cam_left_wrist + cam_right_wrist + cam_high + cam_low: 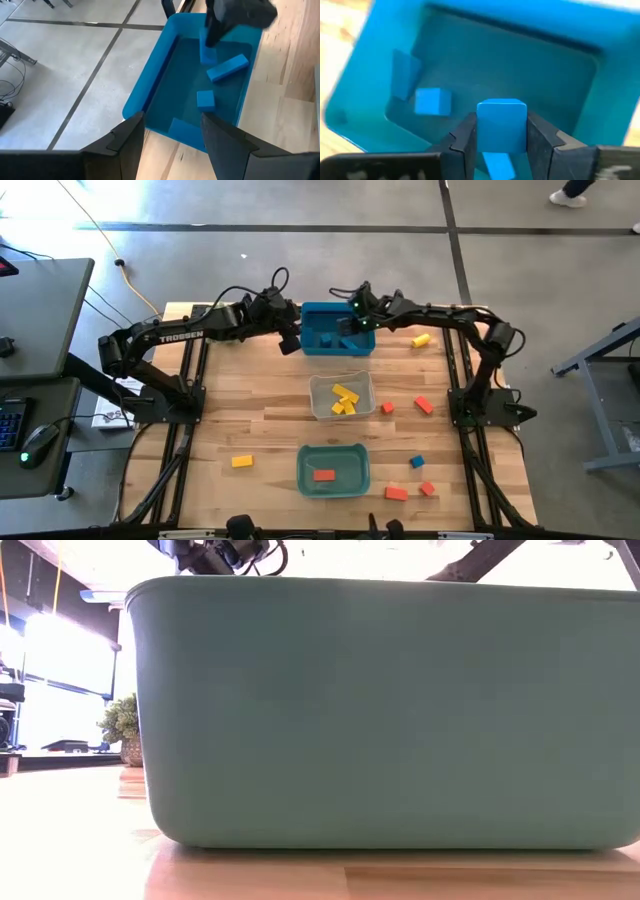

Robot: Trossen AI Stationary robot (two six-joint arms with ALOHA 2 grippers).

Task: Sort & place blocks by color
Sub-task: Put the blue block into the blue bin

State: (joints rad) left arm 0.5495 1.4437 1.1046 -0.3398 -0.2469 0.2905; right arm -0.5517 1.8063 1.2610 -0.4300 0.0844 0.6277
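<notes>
The blue bin (322,340) stands at the table's far side with several blue blocks (227,67) lying inside it. My right gripper (501,131) hovers over this bin (520,60), shut on a blue block. My left gripper (172,127) is open just above the bin's left rim (150,85) and holds nothing. A clear bin (341,395) holds yellow blocks. The teal bin (333,470) holds one red block (323,475). Loose on the table lie a yellow block (421,340), a second yellow one (241,462), several red blocks (424,404) and a blue block (417,462). My right gripper pinches a blue block (501,122) between its two fingers (465,137), one on each opposite side face. The fingers come from above, pointing down into the blue bin. The block (207,50) stands upright below the gripper; whether its lower end touches the bin floor I cannot tell.
The teal bin (380,710) fills the low view. The three bins stand in a row down the table's middle. Bare wood lies left of the clear bin and around the loose blocks at the right. A desk with a keyboard stands beyond the table's left edge.
</notes>
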